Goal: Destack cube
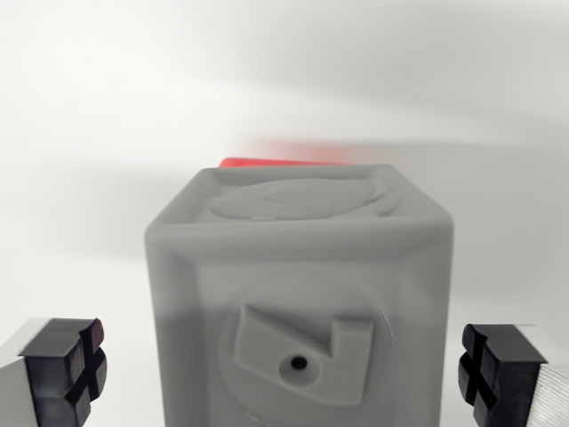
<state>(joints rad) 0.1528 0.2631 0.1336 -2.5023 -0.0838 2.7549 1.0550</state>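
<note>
Two black fingers (67,369) of the claw (284,374) stand apart around the grey cube (298,294), and squeezing crooked could knock the red cube (267,162) beneath it.

Grey cube (298,294) seen close, upright, filling centre of wrist view — raised round emblem on top face, raised angular shape with small dark hole on near face. Red cube (267,162) glimpsed only as thin strip beneath grey cube — contact not discernible.
</note>
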